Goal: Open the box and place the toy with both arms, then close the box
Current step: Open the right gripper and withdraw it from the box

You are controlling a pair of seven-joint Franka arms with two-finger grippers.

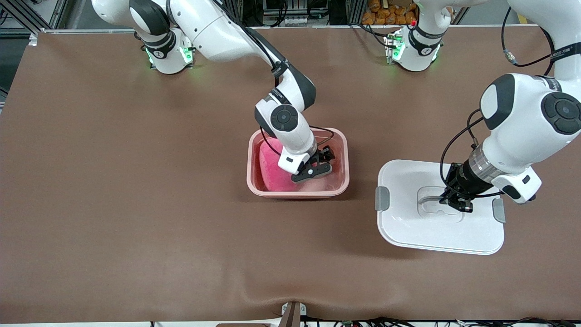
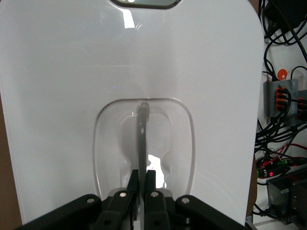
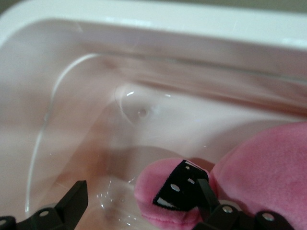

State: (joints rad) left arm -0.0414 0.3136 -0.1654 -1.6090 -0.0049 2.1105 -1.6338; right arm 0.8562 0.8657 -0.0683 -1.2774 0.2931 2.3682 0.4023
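Note:
The box's pink tub (image 1: 252, 154) stands open in the middle of the table. Inside it lies the pink plush toy (image 1: 272, 170), its black sunglasses (image 3: 180, 191) showing in the right wrist view. My right gripper (image 1: 317, 165) is down in the tub beside the toy, open, with part of the toy (image 3: 268, 163) between its spread fingers. The white lid (image 1: 408, 227) hangs in the air over the table toward the left arm's end. My left gripper (image 1: 456, 202) is shut on the lid's thin grey handle (image 2: 142, 139), which stands up from its recess.
The lid's grey side clips (image 1: 381, 198) stick out at both short ends. Brown cloth covers the table (image 1: 136, 204). The arm bases stand along the edge farthest from the front camera, and cables and electronics (image 2: 283, 100) show past the table's end by the lid.

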